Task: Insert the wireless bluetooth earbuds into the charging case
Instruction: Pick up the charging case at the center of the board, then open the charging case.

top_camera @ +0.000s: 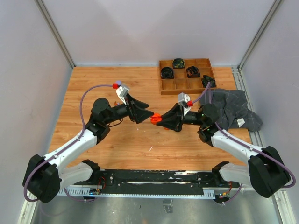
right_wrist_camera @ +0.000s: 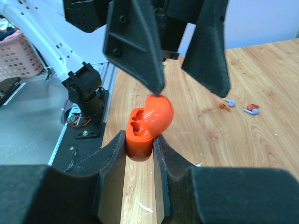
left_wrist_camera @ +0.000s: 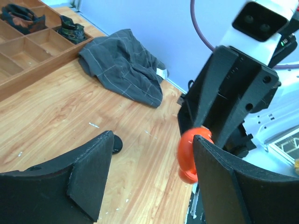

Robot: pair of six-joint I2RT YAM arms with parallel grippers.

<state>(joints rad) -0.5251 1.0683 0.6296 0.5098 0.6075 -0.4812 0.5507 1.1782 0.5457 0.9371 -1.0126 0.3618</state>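
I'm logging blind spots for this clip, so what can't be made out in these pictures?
- Top view: charging case mostly hidden between left end effector and right end effector; only an orange patch shows.
- Right wrist view: earbuds on the table too small to tell left from right.
- Left wrist view: charging case half hidden behind the left end effector's finger.
- Top view: tray contents too small to identify.

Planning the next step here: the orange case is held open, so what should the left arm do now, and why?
Probably close the open left gripper on the orange case so the right one can shift its grip: the right gripper holds the case, lid up, wells apparently empty.
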